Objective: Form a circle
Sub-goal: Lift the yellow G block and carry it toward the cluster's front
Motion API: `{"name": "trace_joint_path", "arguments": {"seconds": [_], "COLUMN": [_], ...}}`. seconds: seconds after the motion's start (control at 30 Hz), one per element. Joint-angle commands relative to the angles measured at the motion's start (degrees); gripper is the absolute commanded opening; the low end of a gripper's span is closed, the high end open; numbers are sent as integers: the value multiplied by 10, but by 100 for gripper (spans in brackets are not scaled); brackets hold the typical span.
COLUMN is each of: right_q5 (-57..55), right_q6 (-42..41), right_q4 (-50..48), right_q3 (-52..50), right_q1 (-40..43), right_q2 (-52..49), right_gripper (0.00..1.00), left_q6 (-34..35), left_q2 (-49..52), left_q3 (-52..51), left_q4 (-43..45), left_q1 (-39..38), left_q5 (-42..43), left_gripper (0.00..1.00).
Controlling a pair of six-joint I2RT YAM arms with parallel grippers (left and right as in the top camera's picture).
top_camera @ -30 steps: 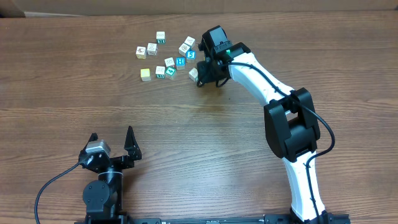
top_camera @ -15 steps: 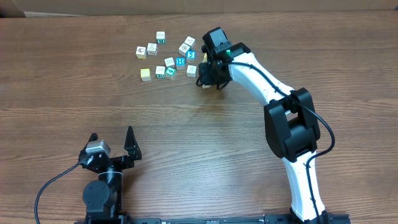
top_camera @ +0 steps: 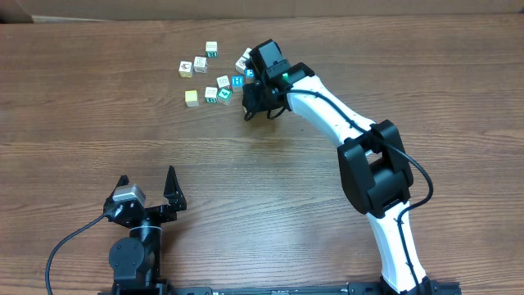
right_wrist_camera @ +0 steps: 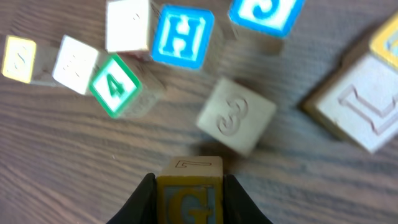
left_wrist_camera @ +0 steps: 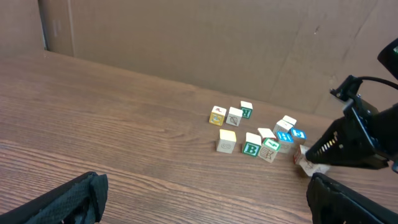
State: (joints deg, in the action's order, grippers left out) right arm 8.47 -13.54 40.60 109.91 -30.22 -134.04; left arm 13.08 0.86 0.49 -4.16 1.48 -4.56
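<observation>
Brown wood-grain table [top_camera: 98, 106], strewn with alphabet cubes: a white H block [right_wrist_camera: 181, 36] lettered and framed in bright blue; left of it, a green-bordered 4 block [right_wrist_camera: 115, 85]; below-right of it, a bare, pale 3 block [right_wrist_camera: 236, 122]; further below it, a yellow-edged G block [right_wrist_camera: 189, 193].

You see the small lettered wooden cubes [top_camera: 223, 82] from straight overhead, low and distant at left wrist, close above at right
</observation>
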Motion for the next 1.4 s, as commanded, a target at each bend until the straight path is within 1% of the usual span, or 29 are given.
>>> {"name": "trace_joint_path", "arguments": {"seconds": [0.0,0.1,0.27,0.37,0.7,0.87,1.0,1.2,1.37], "right_q5": [-29,-28,-19,-20,-20,-29,-33,-33,-32], "right_q6": [-4,-4,0,3,5,18,18,17,12], "right_q4": [-16,-18,41,70,133,178,218,290,303], "right_q3": [-1,1,26,39,42,42,42,34,-6], "right_q1": [2,2,2,2,10,14,14,14,10], "right_q2": [2,3,22,54,245,323,350,350,349], "right_gripper": [11,12,12,12,12,12,12,11,11], "left_q6": [-13,-13,-13,-13,-13,-13,-13,-13,-13], "left_q2": [-6,-6,-6,-6,-6,-6,-6,-6,-6], "left_q3": [-2,-2,-2,-2,-2,-2,-2,-2,-2], "left_q4": [1,1,1,1,1,1,1,1,1], "left_q1": [-3,-3,-3,-3,-3,-3,-3,-3,-3], "left_q5": [1,1,1,1,1,1,1,1,1], "left_gripper": [99,100,99,99,99,100,99,100,99]}}
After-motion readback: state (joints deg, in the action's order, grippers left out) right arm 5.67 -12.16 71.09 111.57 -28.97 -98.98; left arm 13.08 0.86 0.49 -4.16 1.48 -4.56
